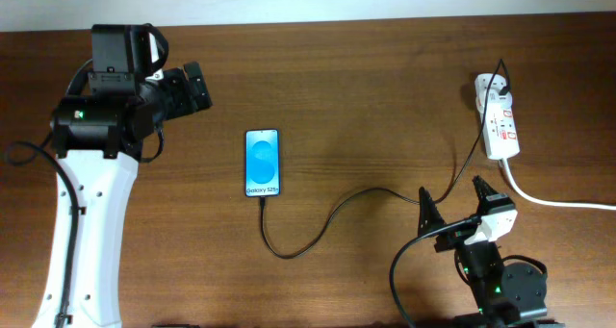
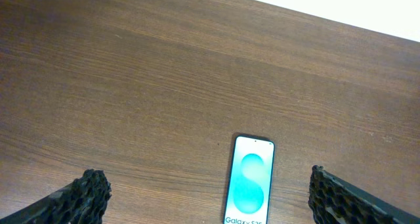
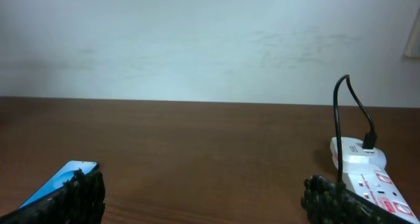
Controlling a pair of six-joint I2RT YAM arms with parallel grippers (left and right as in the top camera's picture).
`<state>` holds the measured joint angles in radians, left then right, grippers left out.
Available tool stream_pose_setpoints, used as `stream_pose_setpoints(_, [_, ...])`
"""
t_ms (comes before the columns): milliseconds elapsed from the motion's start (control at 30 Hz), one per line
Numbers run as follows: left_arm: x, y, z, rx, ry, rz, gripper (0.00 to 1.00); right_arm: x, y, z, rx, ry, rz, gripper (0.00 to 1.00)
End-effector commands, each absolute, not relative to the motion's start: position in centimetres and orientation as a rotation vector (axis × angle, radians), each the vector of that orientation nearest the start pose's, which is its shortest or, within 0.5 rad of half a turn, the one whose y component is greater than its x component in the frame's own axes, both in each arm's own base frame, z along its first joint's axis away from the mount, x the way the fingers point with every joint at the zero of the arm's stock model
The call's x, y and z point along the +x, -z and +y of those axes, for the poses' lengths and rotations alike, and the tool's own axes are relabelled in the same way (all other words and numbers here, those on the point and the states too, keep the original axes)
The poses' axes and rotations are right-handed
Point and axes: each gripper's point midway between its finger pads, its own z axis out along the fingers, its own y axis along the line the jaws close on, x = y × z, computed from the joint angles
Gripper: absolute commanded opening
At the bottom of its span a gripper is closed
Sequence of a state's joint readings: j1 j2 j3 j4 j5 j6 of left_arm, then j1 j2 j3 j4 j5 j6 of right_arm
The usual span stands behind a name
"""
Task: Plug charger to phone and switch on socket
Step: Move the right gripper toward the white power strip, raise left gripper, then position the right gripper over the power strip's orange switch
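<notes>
1. Fingers [image 2: 92,192] of the left gripper [image 1: 195,86] stand spread wide with nothing between them. The right gripper [image 1: 450,201] is likewise released and empty, its fingers [image 3: 84,196] well apart.
2. The phone [image 1: 262,163] lies flat on the table [image 1: 366,97], left of centre. Its screen faces up and is lit, and its bottom edge points toward the robot.
3. The charger [image 1: 332,213] leaves the phone's bottom edge, loops toward the near side and crosses to the right. It then passes close by the right gripper's fingertips and climbs to the socket [image 1: 500,126]. In the overhead view its tip appears seated in the phone's port, but the joint is too small to confirm.
4. The socket lies at the far right of the table, and its white cord [image 1: 549,201] trails off to the right edge. The charger's other end is plugged into the socket's far end. The switch position cannot be read.
5. Assessment: the plugging step looks complete, so pressing the socket switch is probably the remaining step.
6. The right gripper is near the socket but clear of it, which suits it to the switch. The left gripper hangs well apart from the phone, toward the far left.
</notes>
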<state>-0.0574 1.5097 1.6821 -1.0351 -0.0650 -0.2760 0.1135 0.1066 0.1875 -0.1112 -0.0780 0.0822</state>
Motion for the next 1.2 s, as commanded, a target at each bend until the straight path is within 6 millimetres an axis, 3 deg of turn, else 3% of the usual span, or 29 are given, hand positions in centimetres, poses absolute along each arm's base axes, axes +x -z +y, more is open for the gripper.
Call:
stream_pose_setpoints(0, [39.4,-29.7,-0.7,-0.301,0.052,2.399,0.99,23.7,-21.0,3.7,-0.069,-0.203,1.575,0.98])
stream_pose_setpoints(333, [39.4,-29.7,-0.7,-0.301,0.052,2.399,0.99,23.7,-21.0,3.5,-0.065,-0.199,1.575,0.98])
stream_pose_setpoints(433, [39.4,-29.7,-0.7,-0.301,0.052,2.399,1.00,24.4,-20.8,2.7,-0.034,-0.170,1.615,0.98])
stream_pose_setpoints(567, [39.4,-29.7,-0.7,-0.301,0.052,2.399,0.99,27.0,-23.0,1.0,0.104,-0.172,1.635,0.98])
stream_pose_setpoints(733, [39.4,-29.7,-0.7,-0.301,0.052,2.399,0.99,29.2,-27.0,-0.2,0.128,-0.133,1.663,0.98])
stream_pose_setpoints(900, [39.4,-29.7,-0.7,-0.301,0.052,2.399,0.99,27.2,-31.7,-0.5,0.111,-0.077,1.750,0.98])
stream_pose_setpoints(967, [39.4,-29.7,-0.7,-0.301,0.052,2.399,1.00,26.3,-31.2,-1.4,0.229,-0.088,1.804,0.98])
stream_pose_setpoints(1033, [39.4,-29.7,-0.7,-0.301,0.052,2.399,0.99,25.3,-28.8,-1.9,0.366,-0.115,1.899,0.98])
stream_pose_setpoints(1167, [39.4,-29.7,-0.7,-0.301,0.053,2.399,1.00,25.5,-25.1,-0.4,0.353,-0.197,2.049,0.98])
